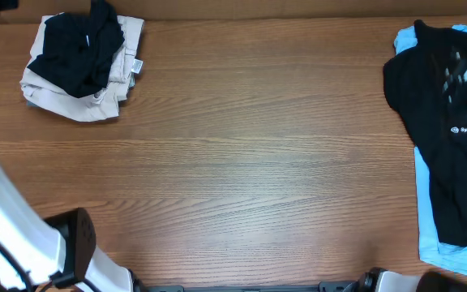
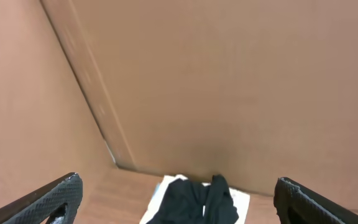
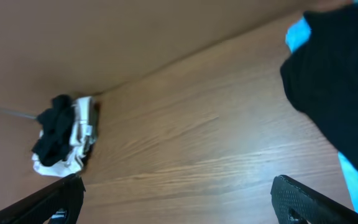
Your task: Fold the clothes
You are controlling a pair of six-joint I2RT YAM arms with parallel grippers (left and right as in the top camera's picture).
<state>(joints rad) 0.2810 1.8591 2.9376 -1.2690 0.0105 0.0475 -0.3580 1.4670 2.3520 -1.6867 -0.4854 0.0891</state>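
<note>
The clothes lie in two heaps on the wooden table. At the far left, a plain black T-shirt is crumpled on top of beige trousers. At the right edge, a black shirt with a white logo is spread over a light-blue garment. My left gripper is open and empty, raised and facing the black T-shirt. My right gripper is open and empty over bare wood, with the left heap far off and the logo shirt to its right.
A brown board wall stands behind the table's far edge. My white left arm reaches in at the near left corner. A bit of the right arm's base shows at the near edge.
</note>
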